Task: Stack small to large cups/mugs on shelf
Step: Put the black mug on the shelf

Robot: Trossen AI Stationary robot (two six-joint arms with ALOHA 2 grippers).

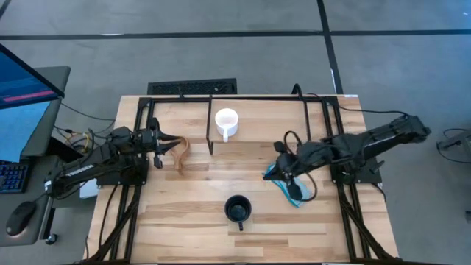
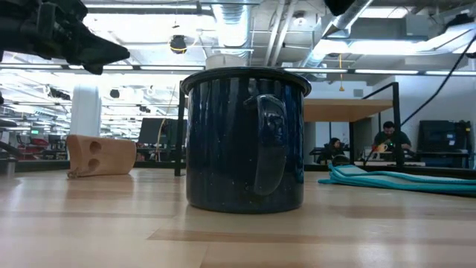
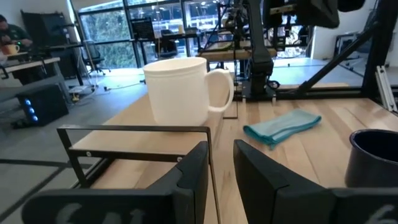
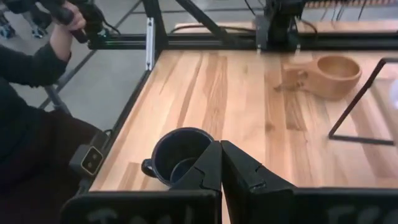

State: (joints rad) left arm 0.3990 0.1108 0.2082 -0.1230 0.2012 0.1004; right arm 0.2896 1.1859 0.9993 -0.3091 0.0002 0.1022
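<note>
The white mug stands upright on the shelf's light board, inside the black bars. The dark navy mug stands upright on the table near the front edge, its handle toward the near side. The tan-brown mug rests on the table left of the shelf, upright. My left gripper hovers beside and above the tan mug with a narrow gap between its fingers, empty. My right gripper is shut and empty over the blue cloth, pointing toward the dark mug.
A light blue cloth lies crumpled on the table under my right gripper. The table's black frame runs along both sides and the far edge. A person stands at the table's near side. Bare wood lies between the mugs.
</note>
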